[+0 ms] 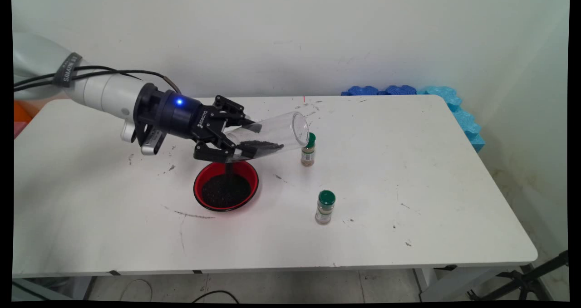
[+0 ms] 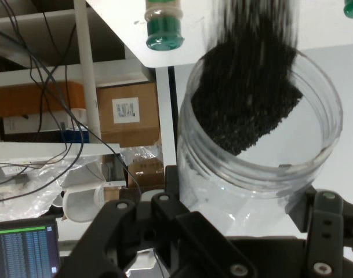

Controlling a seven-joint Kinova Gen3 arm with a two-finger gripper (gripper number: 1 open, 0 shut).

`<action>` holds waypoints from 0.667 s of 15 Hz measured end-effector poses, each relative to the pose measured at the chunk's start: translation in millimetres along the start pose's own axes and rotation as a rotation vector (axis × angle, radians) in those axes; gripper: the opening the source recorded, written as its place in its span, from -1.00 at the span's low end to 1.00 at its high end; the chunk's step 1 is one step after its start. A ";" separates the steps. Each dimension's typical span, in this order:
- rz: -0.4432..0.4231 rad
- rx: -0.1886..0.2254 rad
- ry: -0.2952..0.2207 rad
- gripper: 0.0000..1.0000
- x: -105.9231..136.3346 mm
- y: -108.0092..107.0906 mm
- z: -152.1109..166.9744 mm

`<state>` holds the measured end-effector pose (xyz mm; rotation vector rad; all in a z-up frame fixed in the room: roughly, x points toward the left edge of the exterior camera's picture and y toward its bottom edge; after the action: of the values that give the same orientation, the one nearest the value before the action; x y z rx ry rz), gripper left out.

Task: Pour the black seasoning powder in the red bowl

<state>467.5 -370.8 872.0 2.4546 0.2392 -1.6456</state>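
Clear jar (image 1: 272,135) tipped over, black grains (image 1: 256,148) streaming into the red bowl (image 1: 226,185)!
The hand (image 1: 227,138) is clamped around the jar's open end, straight above the bowl at counter (image 1: 408,172) centre. One green-capped spice bottle (image 1: 308,150) stands at the bowl's 2 o'clock, another (image 1: 325,207) at 4 o'clock.

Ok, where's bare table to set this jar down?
Free: the wide right end past the two spice bottles, and the near-left stretch in front of the red bowl. Crowded: the middle, where the pincer holds the tilted jar over the bowl.
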 end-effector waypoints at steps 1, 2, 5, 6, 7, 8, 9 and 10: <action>0.000 -0.002 -0.005 -1.00 -0.3 -0.4 -0.5; 0.000 -0.005 -0.010 -1.00 -0.9 -0.9 -1.0; 0.001 -0.011 -0.024 -1.00 -2.6 -2.4 -2.1; 0.001 -0.014 -0.028 -1.00 -3.2 -2.8 -2.3; 0.001 -0.015 -0.031 -1.00 -3.5 -3.0 -2.5; 0.001 -0.017 -0.035 -1.00 -3.7 -3.2 -2.6; 0.001 -0.020 -0.039 -1.00 -3.9 -3.2 -2.8; 0.001 -0.022 -0.043 -1.00 -4.1 -3.3 -2.9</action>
<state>467.9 -367.0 876.7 2.3999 0.2482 -1.6841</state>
